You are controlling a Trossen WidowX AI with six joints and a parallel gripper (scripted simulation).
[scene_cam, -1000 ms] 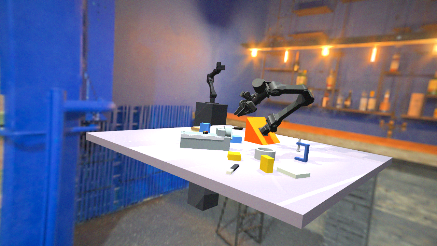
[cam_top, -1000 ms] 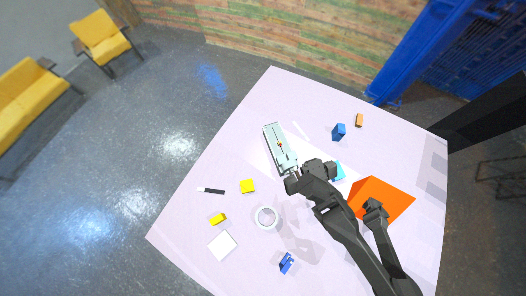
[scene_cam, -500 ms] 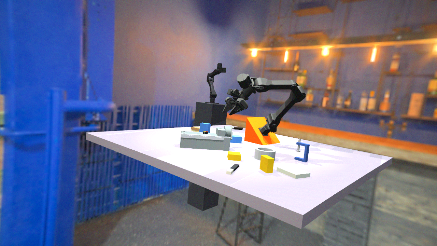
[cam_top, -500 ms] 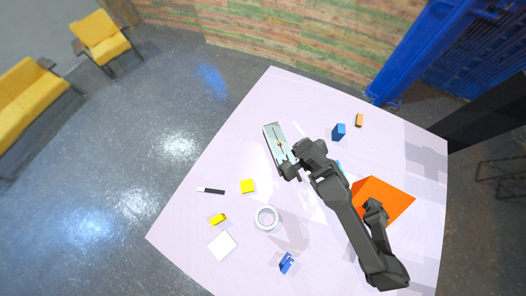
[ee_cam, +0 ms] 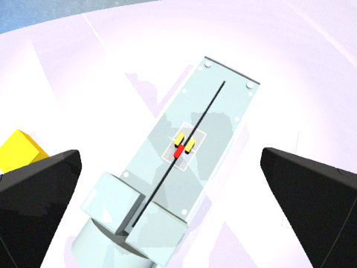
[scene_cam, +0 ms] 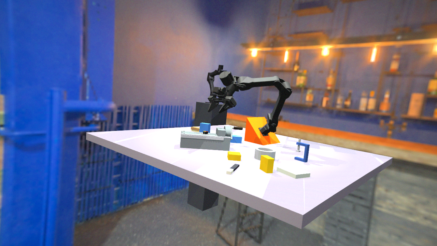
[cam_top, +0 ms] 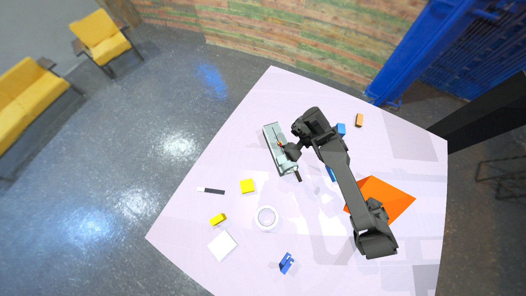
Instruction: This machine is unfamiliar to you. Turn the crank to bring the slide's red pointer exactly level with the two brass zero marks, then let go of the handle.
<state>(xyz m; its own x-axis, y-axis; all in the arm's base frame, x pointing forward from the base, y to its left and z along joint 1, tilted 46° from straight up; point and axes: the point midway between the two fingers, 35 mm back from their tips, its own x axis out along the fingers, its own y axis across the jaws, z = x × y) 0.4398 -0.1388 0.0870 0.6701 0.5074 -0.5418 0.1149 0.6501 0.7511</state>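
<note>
The grey slide machine (cam_top: 270,137) (scene_cam: 204,143) (ee_cam: 212,97) stands on the table. In the wrist view, the red pointer (ee_cam: 178,151) sits in the black slot, slightly toward the crank housing from the level of the two brass marks, left mark (ee_cam: 179,138) and right mark (ee_cam: 190,145). Its far end reaches about between their near ends. The dark brown crank handle (cam_top: 298,176) (scene_cam: 237,128) sticks out from the housing end, untouched; it is outside the wrist view. My gripper (scene_cam: 215,111) (ee_cam: 172,157) is wide open and empty, high above the slide's top.
An orange wedge (cam_top: 386,195) (scene_cam: 255,131) stands by the arm's base. Blue blocks (cam_top: 340,129) (scene_cam: 204,127) are beyond the machine. A yellow block (cam_top: 247,186) (scene_cam: 234,156), a grey ring (cam_top: 257,218) (scene_cam: 264,154), a white plate (cam_top: 222,245) and a blue clamp (cam_top: 284,265) (scene_cam: 306,152) also stand around.
</note>
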